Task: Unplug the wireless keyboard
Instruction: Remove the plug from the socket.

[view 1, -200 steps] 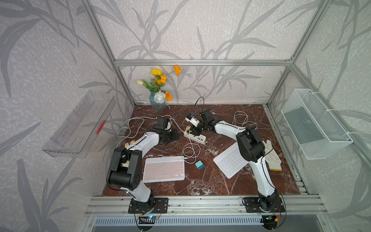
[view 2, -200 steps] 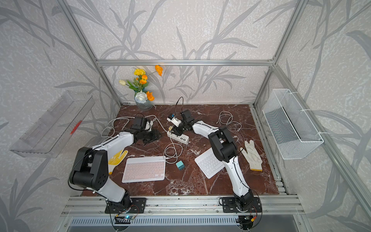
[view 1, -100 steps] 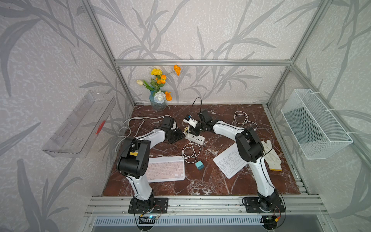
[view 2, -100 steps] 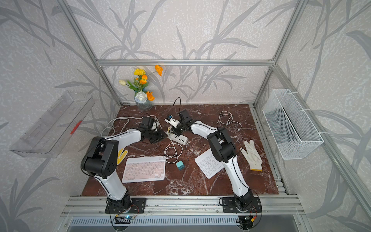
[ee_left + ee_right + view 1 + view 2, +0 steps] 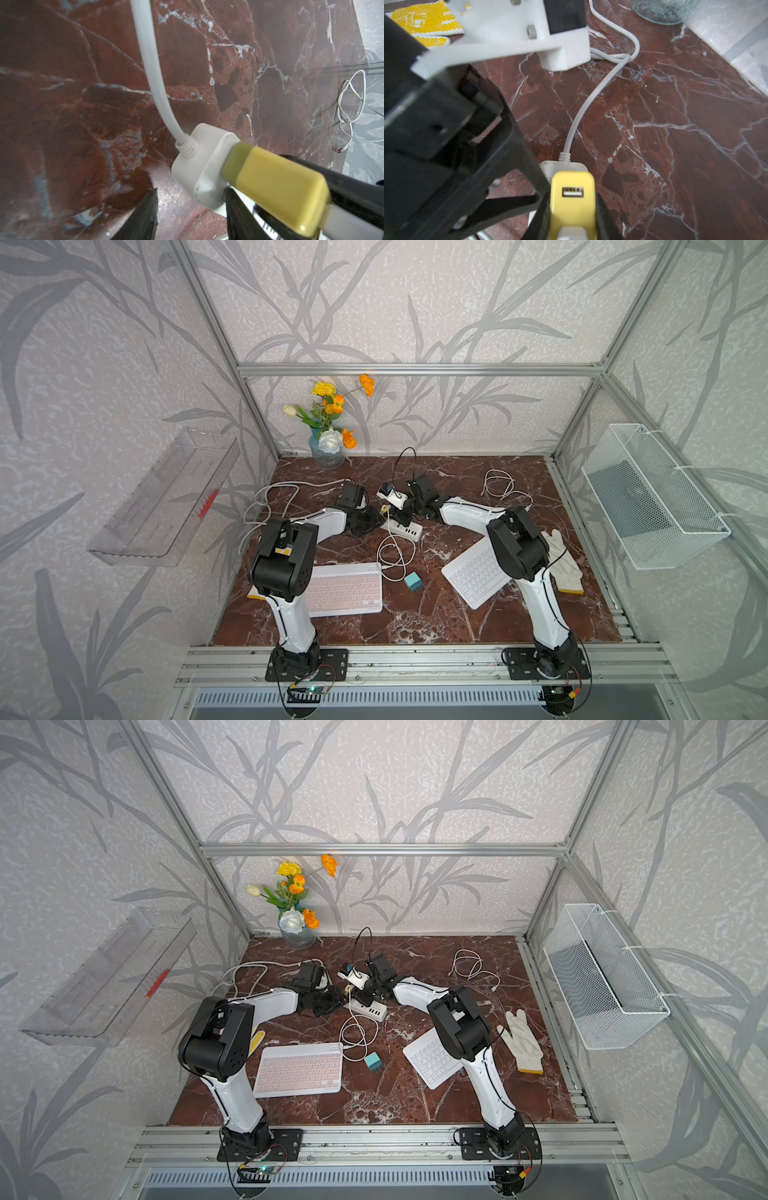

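The pink wireless keyboard (image 5: 345, 589) (image 5: 299, 1069) lies at the front left. Its white cable (image 5: 395, 556) loops back to a yellow charger (image 5: 384, 509) (image 5: 572, 180) plugged into the white power strip (image 5: 405, 529) (image 5: 199, 166). My right gripper (image 5: 572, 216) (image 5: 397, 512) is shut on the yellow charger, one black finger pressed to each side. My left gripper (image 5: 190, 190) (image 5: 370, 518) is open at the strip's cord end, with one finger (image 5: 236, 214) against the strip's corner and bare marble between the jaws.
A white keyboard (image 5: 473, 574) lies under the right arm, with a teal block (image 5: 412, 581) between the keyboards. A work glove (image 5: 561, 564) lies at the right and a loose white cable (image 5: 503, 489) at the back right. A flower vase (image 5: 328, 448) stands at the back. The strip's thick cord (image 5: 149, 62) runs off to the left.
My left arm has lowered its elbow and swung its gripper rightward, up to the power strip's end. The right arm has stayed at the charger.
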You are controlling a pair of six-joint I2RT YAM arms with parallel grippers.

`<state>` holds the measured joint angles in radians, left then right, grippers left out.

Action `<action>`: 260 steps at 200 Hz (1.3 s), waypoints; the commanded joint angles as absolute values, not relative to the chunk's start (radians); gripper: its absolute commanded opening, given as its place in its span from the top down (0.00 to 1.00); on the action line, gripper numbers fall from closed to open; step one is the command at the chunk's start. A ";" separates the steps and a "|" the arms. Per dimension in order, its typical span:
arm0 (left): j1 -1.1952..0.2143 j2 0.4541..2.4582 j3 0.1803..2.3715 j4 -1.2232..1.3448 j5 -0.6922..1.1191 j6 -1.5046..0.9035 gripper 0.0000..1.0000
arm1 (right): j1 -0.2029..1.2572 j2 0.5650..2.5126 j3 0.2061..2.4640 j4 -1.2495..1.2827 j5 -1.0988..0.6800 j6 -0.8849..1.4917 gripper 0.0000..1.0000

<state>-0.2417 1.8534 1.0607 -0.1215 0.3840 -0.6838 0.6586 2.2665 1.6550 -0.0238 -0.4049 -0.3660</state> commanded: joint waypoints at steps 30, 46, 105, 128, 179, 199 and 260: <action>-0.245 1.903 1.063 -0.185 0.370 -0.652 0.57 | 0.655 2.241 1.666 -0.051 -0.400 -0.278 0.83; -0.244 1.915 1.067 -0.210 0.373 -0.637 0.59 | 0.651 2.240 1.672 -0.030 -0.423 -0.220 0.83; -0.246 1.945 1.075 -0.233 0.386 -0.623 0.60 | 0.695 2.205 1.627 0.062 -0.385 -0.278 0.83; -0.246 1.950 1.079 -0.234 0.389 -0.623 0.61 | 0.722 2.167 1.553 0.143 -0.300 -0.373 0.83; -0.246 1.952 1.075 -0.241 0.390 -0.616 0.61 | 0.674 2.169 1.608 0.097 -0.354 -0.239 0.83; -0.245 1.950 1.076 -0.244 0.388 -0.612 0.61 | 0.643 2.184 1.648 0.061 -0.456 -0.167 0.83; -0.245 1.933 1.077 -0.226 0.406 -0.615 0.59 | 0.646 2.149 1.612 0.066 -0.488 -0.192 0.82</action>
<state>-0.2348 1.8904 1.0969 -0.1253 0.4320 -0.6361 0.6315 2.2044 1.6329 0.0563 -0.4656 -0.1959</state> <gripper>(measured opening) 0.396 0.300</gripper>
